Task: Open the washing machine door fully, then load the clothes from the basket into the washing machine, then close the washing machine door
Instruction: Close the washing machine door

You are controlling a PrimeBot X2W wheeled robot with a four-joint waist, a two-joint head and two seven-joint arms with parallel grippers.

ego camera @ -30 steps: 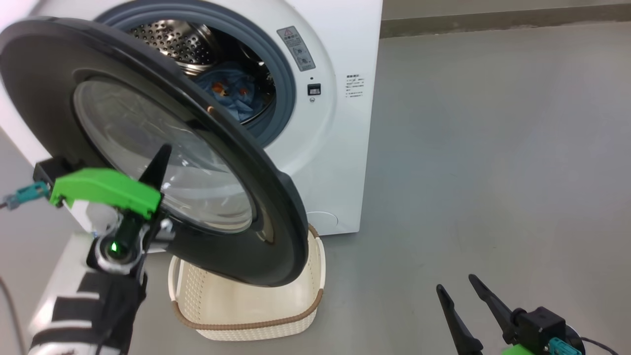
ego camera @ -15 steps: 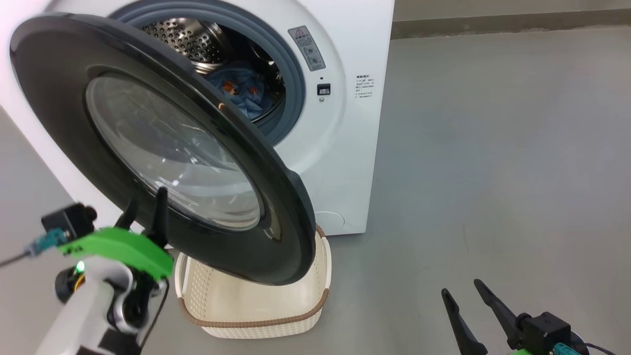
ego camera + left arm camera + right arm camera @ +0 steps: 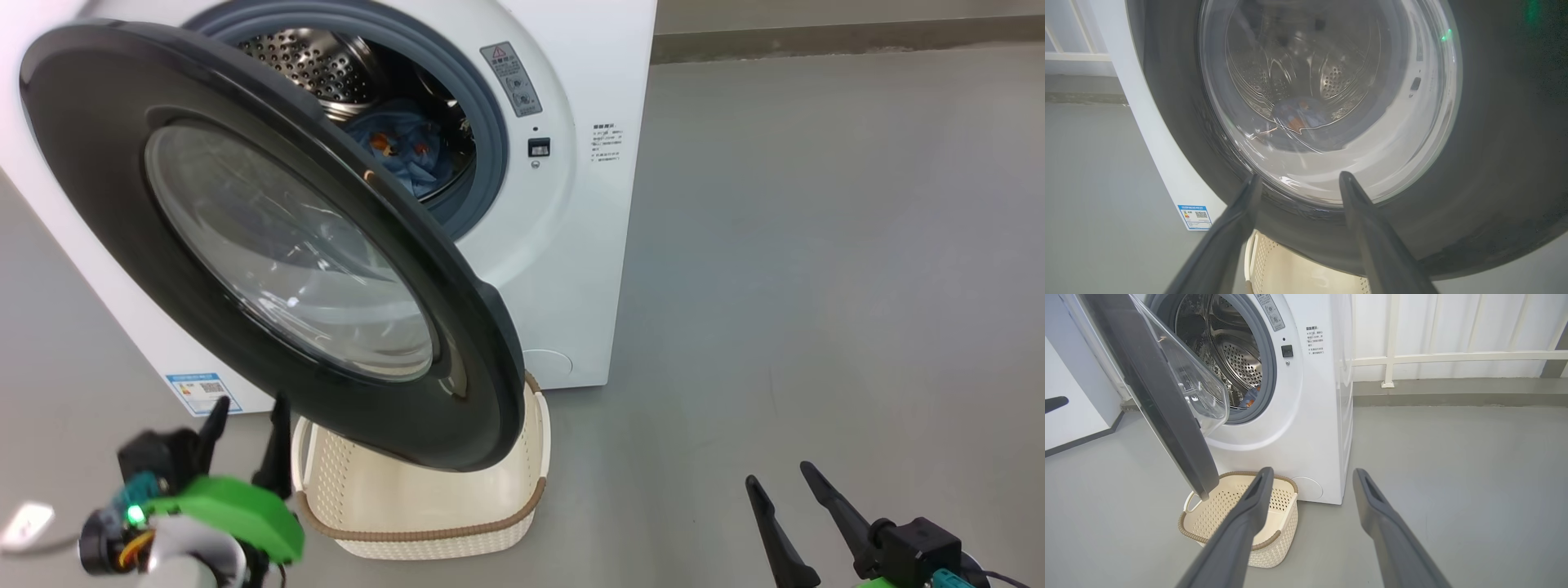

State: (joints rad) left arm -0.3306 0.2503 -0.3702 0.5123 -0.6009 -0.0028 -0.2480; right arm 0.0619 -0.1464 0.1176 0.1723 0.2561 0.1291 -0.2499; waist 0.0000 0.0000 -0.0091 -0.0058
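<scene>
Left gripper (image 3: 250, 404), spread wide and empty, hovers at seven o'clock of the washing machine door (image 3: 457, 327); the clothes (image 3: 404, 151) lie in the drum (image 3: 294, 57); a push may slip on its glossy surface.

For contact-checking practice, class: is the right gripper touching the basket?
Apart. The head view shows bare floor between the right gripper and the basket.

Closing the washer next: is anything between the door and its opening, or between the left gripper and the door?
Nothing visible between the washing machine door and the opening; the clothes lie inside the drum. The basket sits under the door's lower edge, clearance unclear. The open left gripper faces the door, nothing between.
</scene>
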